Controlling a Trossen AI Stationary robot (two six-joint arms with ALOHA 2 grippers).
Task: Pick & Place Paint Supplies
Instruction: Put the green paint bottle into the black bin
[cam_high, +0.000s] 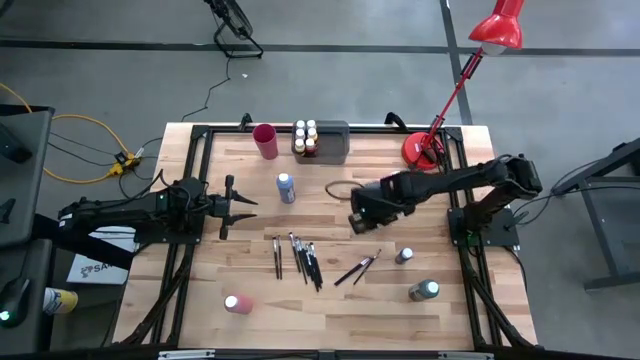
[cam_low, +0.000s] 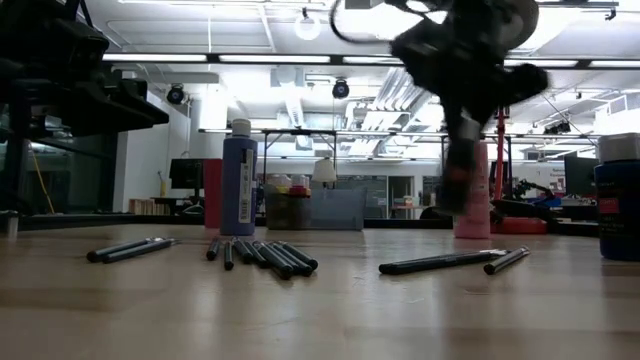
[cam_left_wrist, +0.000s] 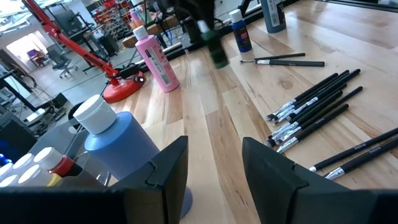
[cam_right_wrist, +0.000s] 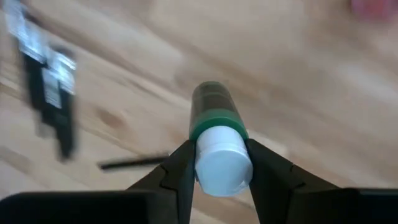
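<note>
My right gripper (cam_high: 357, 221) hangs over the middle of the table, shut on a green paint bottle (cam_right_wrist: 214, 109) with a white cap; it is blurred in the low view (cam_low: 458, 150). My left gripper (cam_high: 236, 205) waits open at the left, its fingers (cam_left_wrist: 168, 171) empty. A blue bottle (cam_high: 286, 188) stands upright beside it. Several dark-handled paintbrushes (cam_high: 300, 258) lie flat near the front, two more (cam_high: 358, 267) to their right. A pink bottle (cam_high: 237, 303) stands at the front left. My right gripper pinches the green bottle's white cap (cam_right_wrist: 206, 163) between its two fingers, one on each side. The fingers come from above, pointing down. The bottle hangs upright below them, cap up, and looks lifted off the wood.
A red cup (cam_high: 265, 140) and a grey tray (cam_high: 335, 150) holding several bottles (cam_high: 305, 137) stand at the far edge. A red lamp base (cam_high: 422, 150) is at the far right. Two bottles (cam_high: 404, 256) (cam_high: 424, 291) stand at the front right. A pink bottle (cam_left_wrist: 155, 59) stands near the lamp.
</note>
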